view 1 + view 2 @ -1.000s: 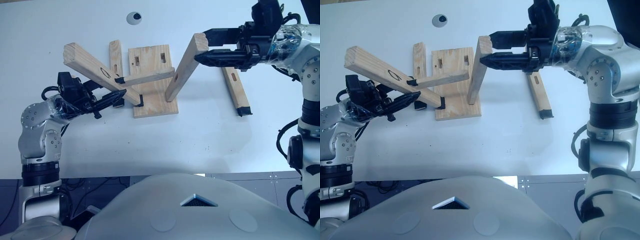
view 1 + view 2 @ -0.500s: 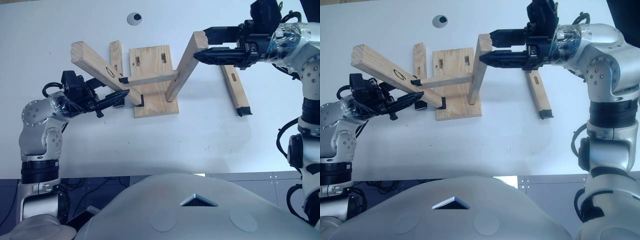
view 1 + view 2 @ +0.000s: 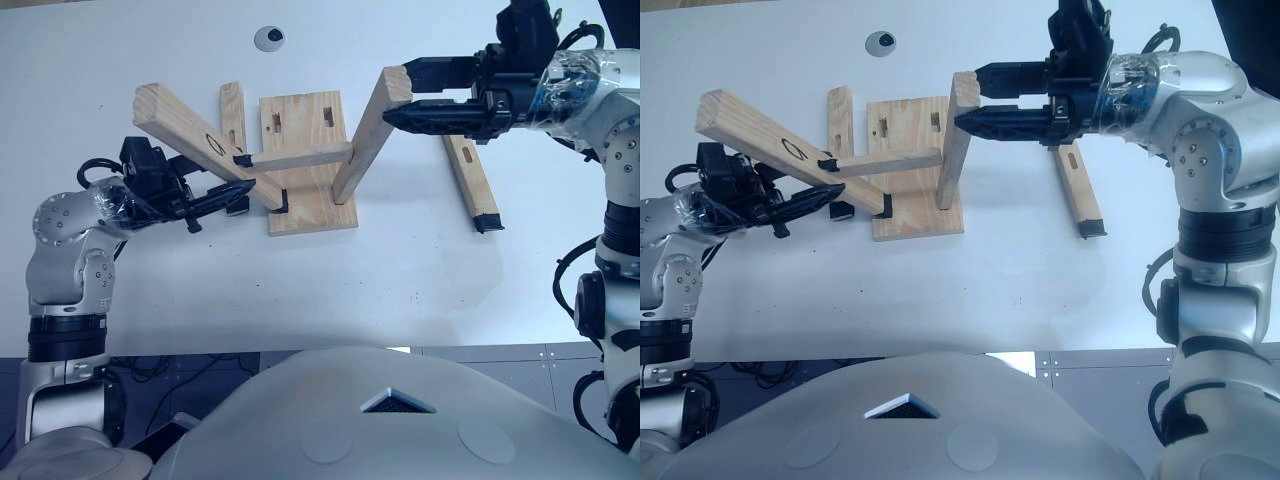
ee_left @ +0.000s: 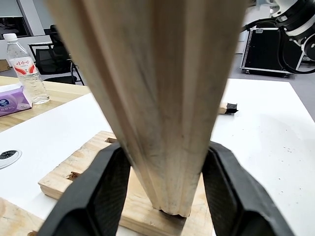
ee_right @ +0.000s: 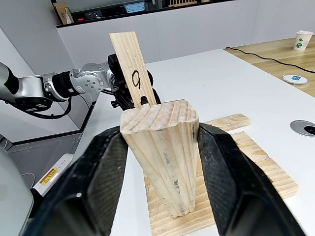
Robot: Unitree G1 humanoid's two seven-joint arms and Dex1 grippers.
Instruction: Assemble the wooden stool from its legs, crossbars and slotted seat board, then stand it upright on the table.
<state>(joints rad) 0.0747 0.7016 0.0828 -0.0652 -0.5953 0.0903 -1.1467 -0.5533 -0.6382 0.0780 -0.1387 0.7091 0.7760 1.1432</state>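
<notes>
left claw (image 3: 232, 192) clamps left leg (image 3: 180, 125), centre left | right claw (image 3: 395, 93) clamps right leg (image 3: 360, 150), upper centre | crossbar (image 3: 300, 157) spans both over board (image 3: 312, 208)

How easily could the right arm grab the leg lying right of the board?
Probably not yet: the right gripper is shut on the tilted leg. The flat leg lies uncovered beneath that arm, so it seems reachable after letting go.

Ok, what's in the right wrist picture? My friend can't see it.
The right pincer is shut on a wooden leg, whose far end sits on the seat board on a white table. Behind it, the left pincer holds a second leg slanting upward.
</notes>
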